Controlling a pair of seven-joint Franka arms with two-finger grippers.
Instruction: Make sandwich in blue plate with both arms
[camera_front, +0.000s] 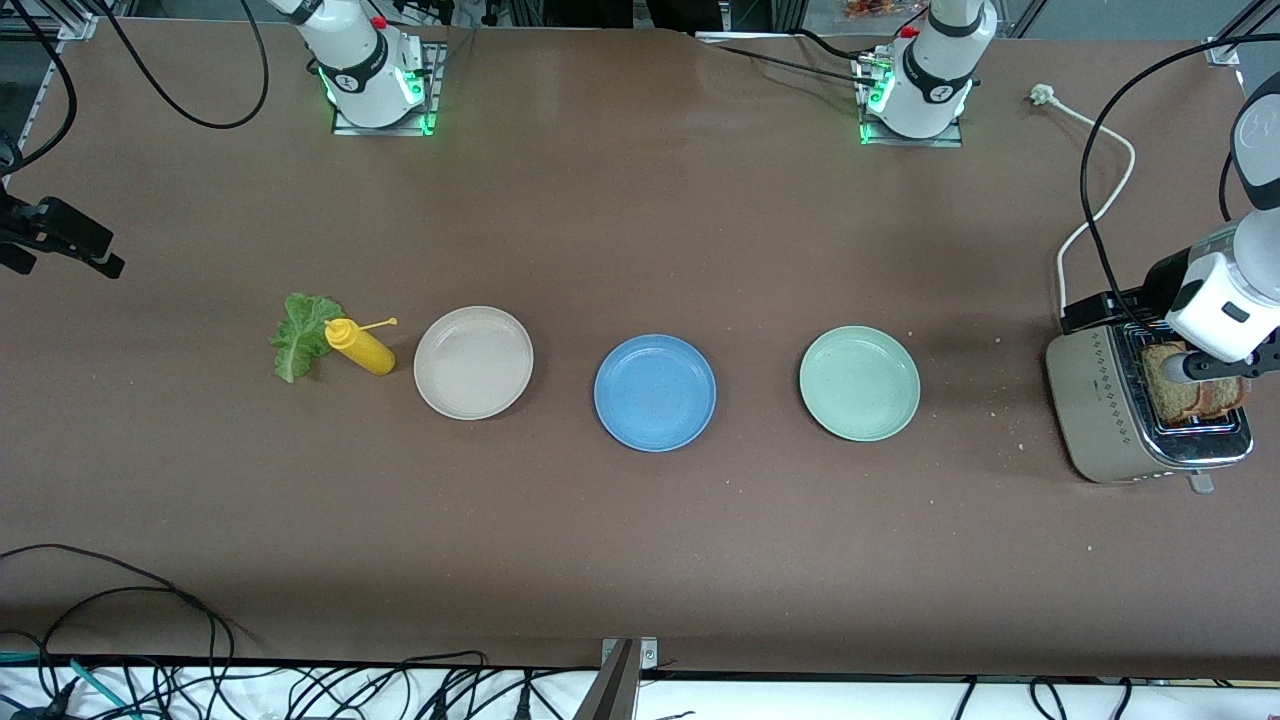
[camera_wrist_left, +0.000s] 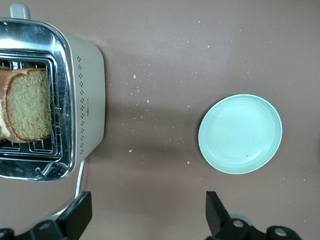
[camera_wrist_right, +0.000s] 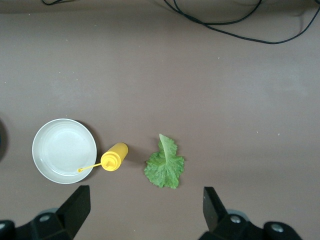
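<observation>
Nothing lay on the round matte blue plate (camera_front: 655, 392); the left gripper (camera_wrist_left: 146, 215) hung open-jawed beside the silver toaster (camera_wrist_left: 82, 100), holding still near its brown toast (camera_wrist_left: 27, 105), while the right gripper (camera_wrist_right: 145, 212), likewise open, hung well to the side of the ruffled green lettuce leaf (camera_wrist_right: 165, 165).

Brown matte table (camera_front: 640, 560) fills nearly the whole view, crumbs scattered toward the left arm's end. Black cables (camera_front: 150, 650) trail along the near edge, over what looks like white flooring. Even overhead light, w/ soft shadows.
</observation>
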